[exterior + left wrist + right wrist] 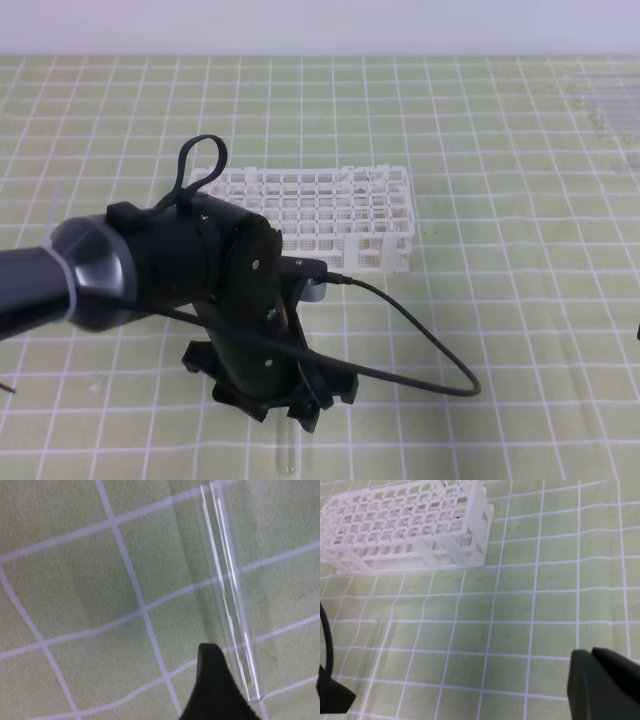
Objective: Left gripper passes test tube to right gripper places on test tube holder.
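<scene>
I am looking down at a pale green mat (pixel 500 300) ruled with white grid lines. My left gripper (pixel 290 400) hangs low over the front of the mat, its black wrist and dark grey arm filling the lower left of the high view. A black cable (pixel 420 345) loops out from it to the right. Its jaws stand apart, and nothing is clamped between them.

The test tube (pixel 287 455) lies flat on the mat directly under that gripper; only its rounded clear end pokes out toward the front edge in the high view. In the left wrist view the test tube (pixel 232 605) runs lengthwise down the right side, and one black fingertip (pixel 215 685) sits just beside it on the left. I cannot tell whether the two touch.

The white rack (pixel 330 225) stands behind the gripper, near the middle of the mat, well apart from the tube. In the right wrist view the rack (pixel 410 527) fills the upper left. My right gripper (pixel 602 687) shows there only as a dark shape at the lower right corner; its jaws are together and hold nothing that I can see.
</scene>
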Controlling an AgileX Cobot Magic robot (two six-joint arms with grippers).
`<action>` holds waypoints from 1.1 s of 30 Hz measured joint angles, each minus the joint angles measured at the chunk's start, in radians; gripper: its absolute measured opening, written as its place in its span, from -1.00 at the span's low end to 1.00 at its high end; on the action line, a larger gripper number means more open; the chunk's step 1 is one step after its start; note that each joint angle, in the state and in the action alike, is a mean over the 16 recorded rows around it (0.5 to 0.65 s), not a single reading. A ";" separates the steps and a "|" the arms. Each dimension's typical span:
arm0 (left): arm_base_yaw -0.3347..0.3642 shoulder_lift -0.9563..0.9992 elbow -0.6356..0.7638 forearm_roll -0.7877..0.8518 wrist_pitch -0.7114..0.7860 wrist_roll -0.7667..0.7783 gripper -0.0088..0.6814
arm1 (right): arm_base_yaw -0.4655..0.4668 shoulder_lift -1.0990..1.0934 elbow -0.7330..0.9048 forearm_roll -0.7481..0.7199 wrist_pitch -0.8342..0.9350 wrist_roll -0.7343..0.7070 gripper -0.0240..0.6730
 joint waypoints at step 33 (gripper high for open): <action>-0.045 0.147 -0.196 0.082 0.224 -0.136 0.12 | 0.000 -0.001 0.000 0.042 0.002 -0.023 -0.98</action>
